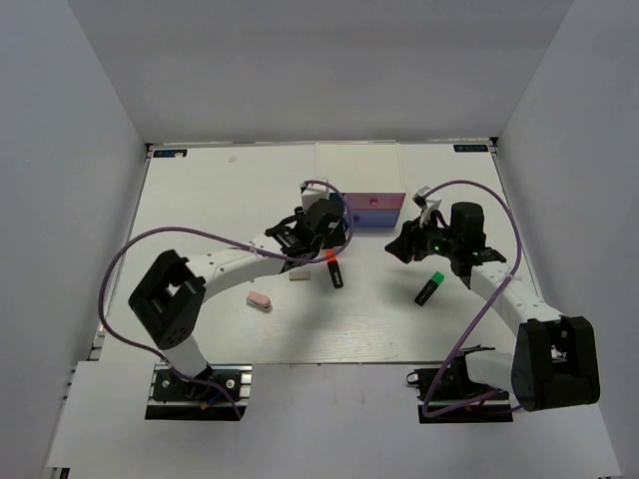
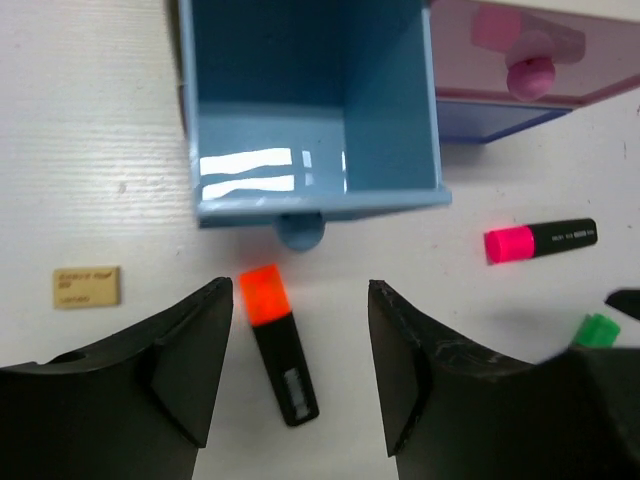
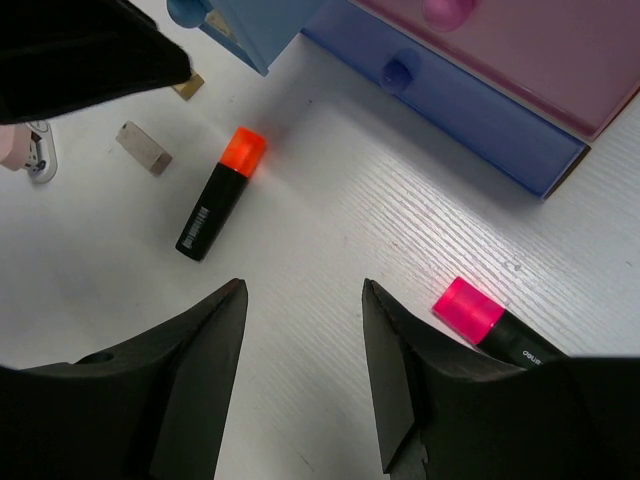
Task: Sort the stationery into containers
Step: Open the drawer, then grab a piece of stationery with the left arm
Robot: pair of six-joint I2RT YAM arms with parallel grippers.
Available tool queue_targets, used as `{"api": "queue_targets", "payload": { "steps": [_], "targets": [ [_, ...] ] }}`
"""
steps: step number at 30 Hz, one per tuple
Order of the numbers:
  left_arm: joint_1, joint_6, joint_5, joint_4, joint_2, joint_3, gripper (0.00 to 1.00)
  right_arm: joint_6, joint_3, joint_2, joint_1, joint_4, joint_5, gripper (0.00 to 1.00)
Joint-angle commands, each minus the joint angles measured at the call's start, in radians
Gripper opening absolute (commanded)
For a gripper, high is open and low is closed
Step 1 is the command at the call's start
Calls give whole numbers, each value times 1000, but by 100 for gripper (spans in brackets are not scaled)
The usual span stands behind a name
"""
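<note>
"White table (image 1: 200, 200), grey walls (image 1: 300, 60). Where is the short black highlighter with the orange cap (image 2: 277, 340)?"

"Near the middle of the table, just before the pulled-out blue plastic drawer (image 2: 320, 205), between the spread jaws of the left claw (image 2: 298, 300). Not gripped. The right claw (image 3: 304, 290) is spread and bare too."

"Anything sorted?"

"I think not. The right claw half hides the pink-capped black highlighter (image 3: 468, 307)."

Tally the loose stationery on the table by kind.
Highlighters: 3 (orange highlighter, pink highlighter, green highlighter)
Rectangular erasers: 2 (grey eraser, tan eraser)
Staplers: 1 (pink stapler)
Total: 6
</note>
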Motion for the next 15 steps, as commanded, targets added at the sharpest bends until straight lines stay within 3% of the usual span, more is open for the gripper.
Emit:
{"api": "queue_targets", "payload": {
  "steps": [1,5,11,13,14,15],
  "targets": [
    [-9,0,2,-52,-151,-43,67,-11,-16,-23,0,12,1,56],
    [-9,-20,13,-97,-248,-95,58,-10,-24,-24,1,15,1,56],
    [41,-123,92,-153,-344,-246,59,-82,-24,-26,6,-19,2,53],
    [61,-149,118,-143,-344,-287,64,-137,-24,-27,3,-47,-5,40],
    [86,-149,119,-134,-344,-287,66,-155,-24,-24,3,-58,-13,20],
    [98,-149,129,-133,-334,-296,67,-189,-18,-27,4,-74,-28,11]
  ]
}}
